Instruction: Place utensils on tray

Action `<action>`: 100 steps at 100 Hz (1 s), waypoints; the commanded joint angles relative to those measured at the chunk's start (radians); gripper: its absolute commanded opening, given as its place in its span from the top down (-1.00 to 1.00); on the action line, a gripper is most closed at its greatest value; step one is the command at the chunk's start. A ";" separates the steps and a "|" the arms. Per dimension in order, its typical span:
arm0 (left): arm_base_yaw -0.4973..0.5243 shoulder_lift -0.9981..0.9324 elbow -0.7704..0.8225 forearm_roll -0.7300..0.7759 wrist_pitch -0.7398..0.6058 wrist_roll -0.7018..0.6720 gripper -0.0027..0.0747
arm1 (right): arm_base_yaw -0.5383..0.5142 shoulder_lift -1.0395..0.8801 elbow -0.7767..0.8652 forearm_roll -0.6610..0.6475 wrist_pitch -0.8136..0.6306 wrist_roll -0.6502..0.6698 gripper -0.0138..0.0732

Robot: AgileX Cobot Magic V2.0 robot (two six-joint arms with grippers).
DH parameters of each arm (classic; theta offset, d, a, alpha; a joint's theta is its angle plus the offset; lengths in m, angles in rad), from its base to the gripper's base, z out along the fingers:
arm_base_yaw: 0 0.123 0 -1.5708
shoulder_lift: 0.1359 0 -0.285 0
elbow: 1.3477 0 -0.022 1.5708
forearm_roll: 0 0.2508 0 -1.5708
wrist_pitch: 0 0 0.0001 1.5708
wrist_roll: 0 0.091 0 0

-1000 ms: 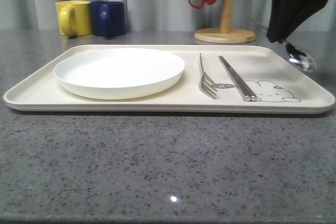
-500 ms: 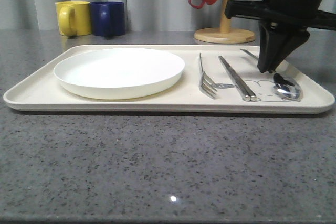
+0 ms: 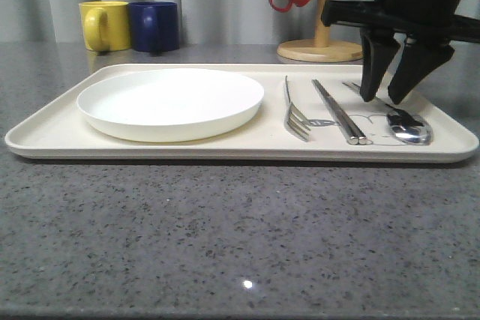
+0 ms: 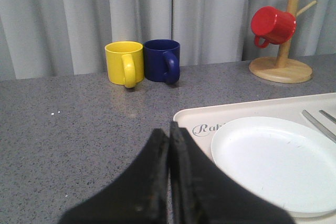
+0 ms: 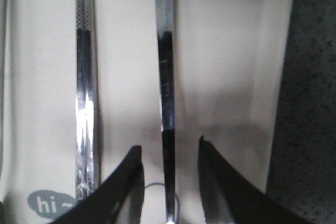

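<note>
Right gripper is straddling spoon handle w/ fingers apart, prob. not touching. Chopsticks are crowding its inner side; tray rim and mug tree are hemming outer/back approach.

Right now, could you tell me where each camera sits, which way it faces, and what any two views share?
Front view: low at the table's near edge, looking forward over the tray with plate, fork, chopsticks and spoon; the open right gripper hangs over the spoon.
Left wrist view: above bare table beside the tray, facing the mugs; the shut left gripper shows.
Right wrist view: looking down at the spoon handle between its open fingers.
Shared: front and left wrist views both show plate, mugs and mug stand.
</note>
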 commanded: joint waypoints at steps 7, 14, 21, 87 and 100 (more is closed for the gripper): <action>-0.006 0.005 -0.029 -0.006 -0.070 -0.009 0.98 | -0.004 -0.135 -0.029 -0.056 -0.031 -0.003 0.03; -0.006 0.005 -0.029 -0.006 -0.070 -0.009 0.98 | -0.014 -0.176 -0.029 -0.097 -0.031 -0.003 0.03; -0.006 0.005 -0.029 -0.006 -0.070 -0.009 0.98 | -0.033 -0.218 -0.029 -0.127 -0.028 -0.003 0.03; -0.006 0.005 -0.029 -0.006 -0.070 -0.009 0.98 | -0.205 -0.767 0.473 -0.237 -0.268 -0.004 0.04; -0.006 0.005 -0.029 -0.006 -0.070 -0.009 0.98 | -0.205 -0.884 0.585 -0.237 -0.339 -0.004 0.04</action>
